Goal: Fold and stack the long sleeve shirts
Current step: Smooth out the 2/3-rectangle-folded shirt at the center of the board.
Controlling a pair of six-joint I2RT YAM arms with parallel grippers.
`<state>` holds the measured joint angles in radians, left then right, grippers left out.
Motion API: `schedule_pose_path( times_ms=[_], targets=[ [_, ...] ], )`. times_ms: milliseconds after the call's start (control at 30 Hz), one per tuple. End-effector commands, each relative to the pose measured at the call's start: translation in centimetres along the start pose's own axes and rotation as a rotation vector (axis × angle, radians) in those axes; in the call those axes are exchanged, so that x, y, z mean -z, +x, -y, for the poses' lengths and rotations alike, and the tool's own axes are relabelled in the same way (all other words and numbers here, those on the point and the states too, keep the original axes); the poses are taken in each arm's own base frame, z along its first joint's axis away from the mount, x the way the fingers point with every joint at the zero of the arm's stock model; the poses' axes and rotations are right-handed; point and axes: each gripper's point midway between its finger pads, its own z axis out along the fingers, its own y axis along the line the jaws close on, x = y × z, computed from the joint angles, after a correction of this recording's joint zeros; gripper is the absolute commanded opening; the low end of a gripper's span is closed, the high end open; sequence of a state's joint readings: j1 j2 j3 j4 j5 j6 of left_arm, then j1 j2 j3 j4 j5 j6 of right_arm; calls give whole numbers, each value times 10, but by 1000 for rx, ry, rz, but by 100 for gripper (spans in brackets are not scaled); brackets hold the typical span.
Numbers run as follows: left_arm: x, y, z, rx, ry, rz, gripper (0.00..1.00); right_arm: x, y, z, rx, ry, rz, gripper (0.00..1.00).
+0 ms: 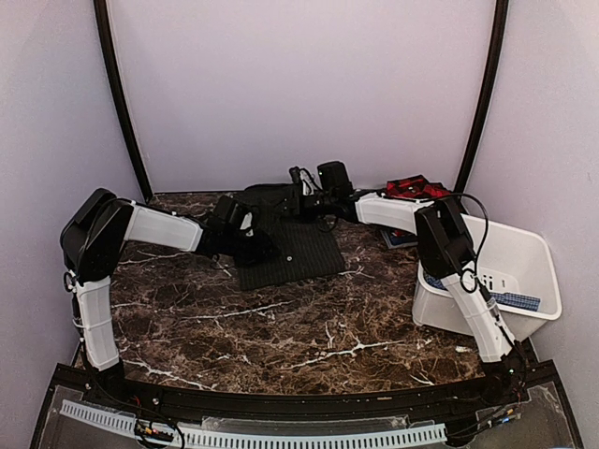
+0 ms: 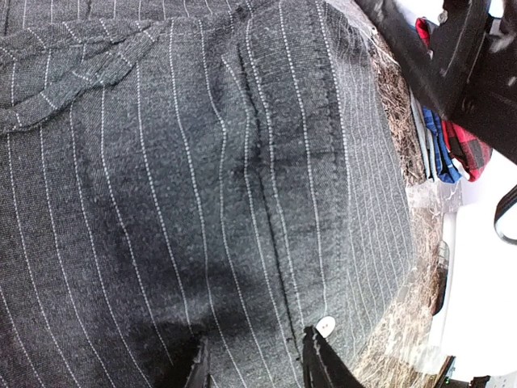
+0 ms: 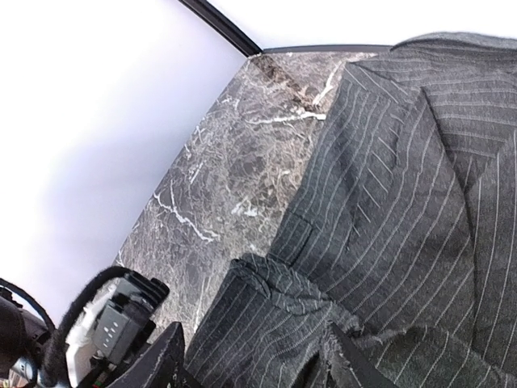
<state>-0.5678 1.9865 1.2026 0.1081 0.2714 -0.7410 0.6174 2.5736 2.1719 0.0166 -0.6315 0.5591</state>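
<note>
Charcoal pinstriped shirt (image 1: 299,257) — long axis near-to-far

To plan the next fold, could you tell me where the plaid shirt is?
In the top view, the plaid shirt lies far right on the table, behind the right arm and beyond the bin.

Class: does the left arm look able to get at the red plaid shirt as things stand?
Probably not: the right arm stretches across between the left gripper and the plaid shirt.
</note>
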Motion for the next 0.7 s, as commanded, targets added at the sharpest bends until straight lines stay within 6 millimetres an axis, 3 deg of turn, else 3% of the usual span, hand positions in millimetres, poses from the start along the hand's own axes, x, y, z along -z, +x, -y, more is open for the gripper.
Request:
schedule_pose_path(
  times_ms=[0, 333, 667],
  targets=[
    [-1, 2, 0, -17, -1, -2, 37, 18, -21, -20, 50, 5, 47, 54],
    [-3, -30, 11, -43, -9, 60, 37, 32, -19, -25, 25, 26, 4, 57],
    [15, -75, 20, -104, -117, 192, 44, 70, -25, -11, 14, 286, 17, 57]
  ],
)
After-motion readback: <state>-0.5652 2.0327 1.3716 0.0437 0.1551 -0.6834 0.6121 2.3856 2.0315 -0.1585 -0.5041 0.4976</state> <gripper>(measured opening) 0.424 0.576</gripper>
